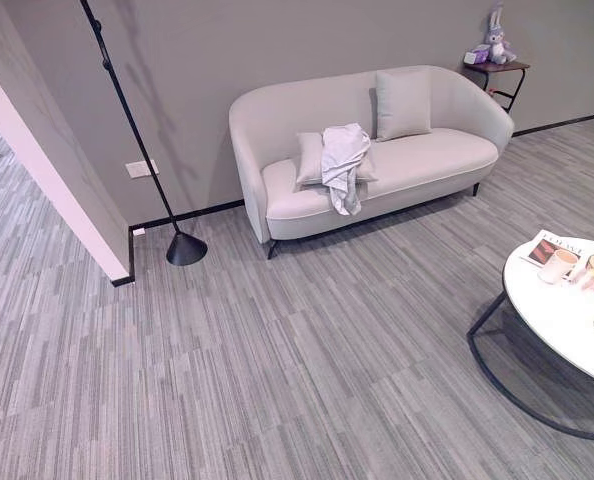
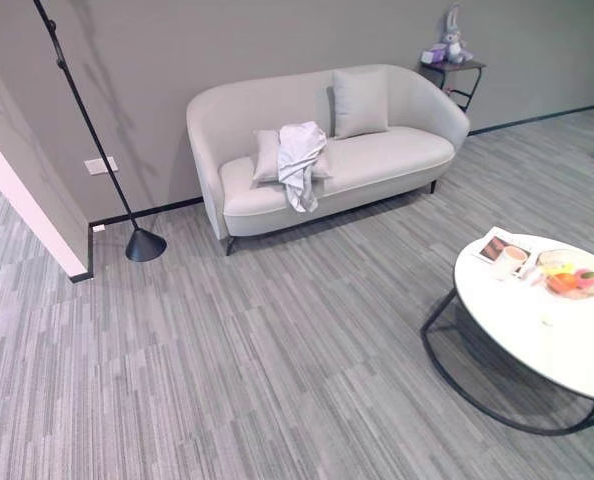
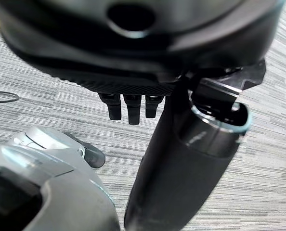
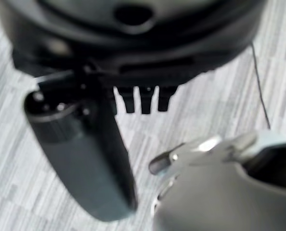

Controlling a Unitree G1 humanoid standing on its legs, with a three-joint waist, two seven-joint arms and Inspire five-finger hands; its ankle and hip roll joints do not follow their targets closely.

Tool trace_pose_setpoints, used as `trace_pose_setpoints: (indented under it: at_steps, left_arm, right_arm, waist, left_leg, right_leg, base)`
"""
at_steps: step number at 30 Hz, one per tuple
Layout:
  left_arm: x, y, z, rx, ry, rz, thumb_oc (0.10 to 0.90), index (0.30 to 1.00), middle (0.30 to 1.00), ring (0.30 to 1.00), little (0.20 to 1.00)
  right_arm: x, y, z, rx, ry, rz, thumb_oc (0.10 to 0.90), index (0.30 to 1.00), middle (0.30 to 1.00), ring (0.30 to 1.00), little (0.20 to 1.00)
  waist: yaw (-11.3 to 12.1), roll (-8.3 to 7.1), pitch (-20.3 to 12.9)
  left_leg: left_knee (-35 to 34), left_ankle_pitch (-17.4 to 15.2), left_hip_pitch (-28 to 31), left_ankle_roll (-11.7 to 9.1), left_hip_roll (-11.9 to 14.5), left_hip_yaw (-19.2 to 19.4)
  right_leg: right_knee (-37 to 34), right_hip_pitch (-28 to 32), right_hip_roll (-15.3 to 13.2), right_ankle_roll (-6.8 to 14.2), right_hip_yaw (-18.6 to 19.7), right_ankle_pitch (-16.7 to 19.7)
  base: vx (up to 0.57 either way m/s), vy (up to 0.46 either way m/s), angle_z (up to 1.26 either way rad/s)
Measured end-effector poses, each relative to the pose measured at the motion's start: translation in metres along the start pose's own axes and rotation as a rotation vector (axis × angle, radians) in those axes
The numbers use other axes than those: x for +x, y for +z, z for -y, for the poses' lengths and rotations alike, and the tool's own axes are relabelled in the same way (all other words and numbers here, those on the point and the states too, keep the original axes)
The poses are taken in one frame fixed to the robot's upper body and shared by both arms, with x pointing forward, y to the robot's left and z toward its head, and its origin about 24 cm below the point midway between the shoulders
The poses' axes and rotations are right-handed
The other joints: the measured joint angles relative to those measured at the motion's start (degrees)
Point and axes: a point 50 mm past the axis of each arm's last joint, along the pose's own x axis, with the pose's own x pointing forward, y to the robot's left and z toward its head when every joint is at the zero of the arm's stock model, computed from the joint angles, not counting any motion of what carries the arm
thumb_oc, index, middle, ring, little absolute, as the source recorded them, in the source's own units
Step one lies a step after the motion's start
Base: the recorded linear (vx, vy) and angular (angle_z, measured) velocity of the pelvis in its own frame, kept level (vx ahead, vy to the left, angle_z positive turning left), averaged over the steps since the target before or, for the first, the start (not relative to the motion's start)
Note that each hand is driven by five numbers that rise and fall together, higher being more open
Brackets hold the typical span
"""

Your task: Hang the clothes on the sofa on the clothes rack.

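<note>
Grey striped carpet lies before a pale rounded fabric sofa (image 1: pixel 377 150) against the grey wall. One crumpled white garment (image 1: pixel 343 162) hangs over the seat's front edge, beside a cushion — untouched, so the task is not yet begun. Left hand (image 3: pixel 133 103) and right hand (image 4: pixel 143 98) hang relaxed over the floor, fingers loose, holding nothing — a black rack stands left of the sofa.

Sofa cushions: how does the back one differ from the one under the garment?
The back cushion stands upright against the sofa's backrest; the front cushion leans lower, nearer the seat's left end. The back cushion is fully exposed, while the front cushion is partly covered by the white garment draped over it. The back cushion looks larger. Both are light grey-beige, matching the sofa.
</note>
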Motion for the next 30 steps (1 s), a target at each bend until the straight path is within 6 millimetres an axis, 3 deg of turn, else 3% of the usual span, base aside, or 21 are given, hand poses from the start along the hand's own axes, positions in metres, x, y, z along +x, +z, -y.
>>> trace_pose_setpoints:
  at_steps: [11, 17, 30]
  left_arm:
    - [0.001, 0.007, 0.007, 0.090, -0.056, 0.023, 0.800, 0.900, 0.900, 0.900, 0.900]
    - [0.001, 0.010, 0.010, 0.244, -0.110, 0.020, 0.800, 0.900, 0.900, 0.900, 0.900]
    - [0.001, 0.011, 0.014, 0.332, -0.120, 0.010, 0.800, 0.900, 0.900, 0.900, 0.900]
  right_arm:
    - [0.000, 0.012, -0.003, -0.213, 0.031, 0.053, 0.800, 0.900, 0.900, 0.900, 0.900]
    - [-0.001, 0.022, -0.007, -0.380, 0.077, 0.098, 0.800, 0.900, 0.900, 0.900, 0.900]
    - [-0.001, 0.024, -0.007, -0.400, 0.096, 0.101, 0.800, 0.900, 0.900, 0.900, 0.900]
  waist:
    - [-0.07, 1.07, 1.17]
    - [-1.57, 1.75, 0.96]
    - [-1.85, 2.11, 0.02]
  left_leg:
    - [-0.15, 0.00, 0.56, 0.01, -0.07, 0.50]
    - [-0.82, 0.00, 1.59, 0.01, 0.01, 1.46]
    - [-1.73, 0.05, 2.61, 0.05, 0.04, 1.79]
  right_leg:
    - [-1.85, 1.11, 0.10, 0.20, 0.53, 0.98]
    - [-3.10, 2.08, 0.35, 0.04, 1.60, 1.73]
    - [-4.84, 3.49, 0.71, -0.22, 2.47, 3.05]
  base:
    - [0.00, 0.002, -0.01]
    - [0.00, 0.006, -0.09]
    - [0.01, 0.018, -0.02]
